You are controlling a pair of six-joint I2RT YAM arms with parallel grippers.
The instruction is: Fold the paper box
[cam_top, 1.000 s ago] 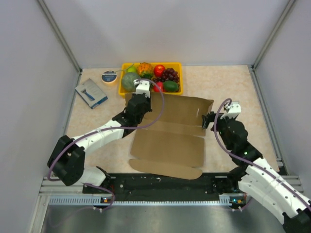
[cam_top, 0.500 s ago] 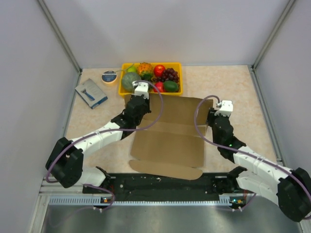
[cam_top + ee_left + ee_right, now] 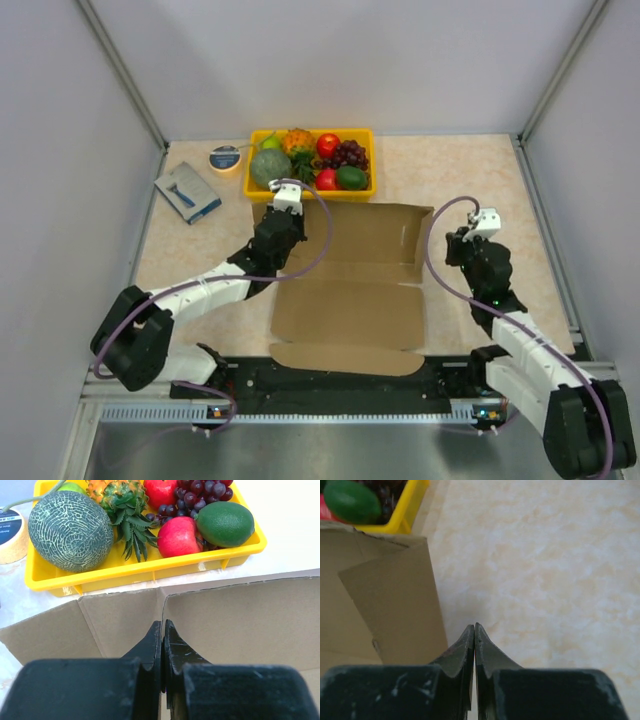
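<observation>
Both grippers closed, left holding the box's cardboard edge, right empty

left gripper [image 3: 163, 630] tips pressed together at the slit in the box [image 3: 350, 295] back wall; right gripper [image 3: 474, 627] tips together over table [image 3: 545, 555], just beside box's right flap; box lies open between arms, near fruit tray [image 3: 150, 572]

One brown corrugated cardboard sheet [image 3: 350, 300] and one yellow plastic fruit tray [image 3: 130, 575]. One blue-and-grey flat packet [image 3: 187, 192] and one round tape roll [image 3: 225, 158].
</observation>
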